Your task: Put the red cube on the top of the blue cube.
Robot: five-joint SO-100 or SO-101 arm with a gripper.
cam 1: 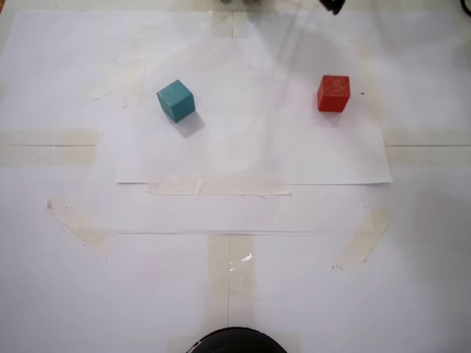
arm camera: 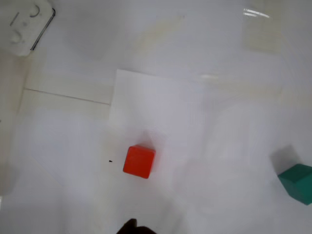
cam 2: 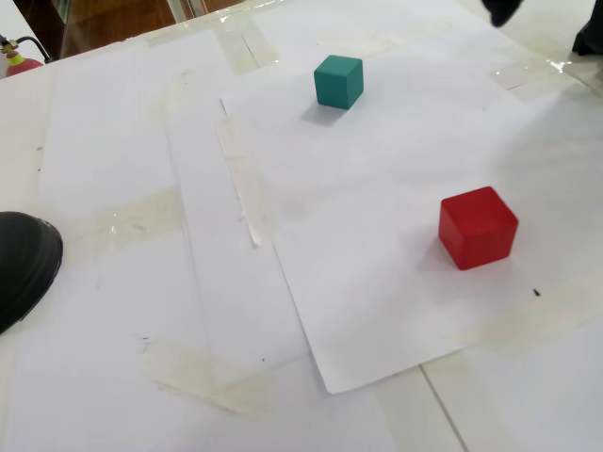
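Red cube: your red cube (cam 1: 333, 93) sat flat on the white paper sheet (cam 1: 254, 158), toward the right side in a fixed view; the wrist view showed it low and left of centre (arm camera: 139, 161), and a fixed view from the side placed it near the sheet's right edge (cam 2: 478, 227).
Blue cube: your teal one (cam 1: 176, 101) rested on the same sheet, turned at a slight angle, well apart from the red cube; it lay at the right edge of the wrist view (arm camera: 298, 182) and at the far end in a fixed view (cam 2: 338, 80).
Stacking: neither cube touched the other, and nothing lay on top of either.
Hand: you had only dark fragments of it at the picture edges (arm camera: 132, 227), so I cannot tell how far it was open; it held nothing that showed.
Tabletop: it (cam 1: 59, 279) was covered in white paper fixed with pale tape strips (cam 1: 218, 187).
Edge object: a dark rounded shape (cam 1: 235, 340) sat at the bottom edge of a fixed view.
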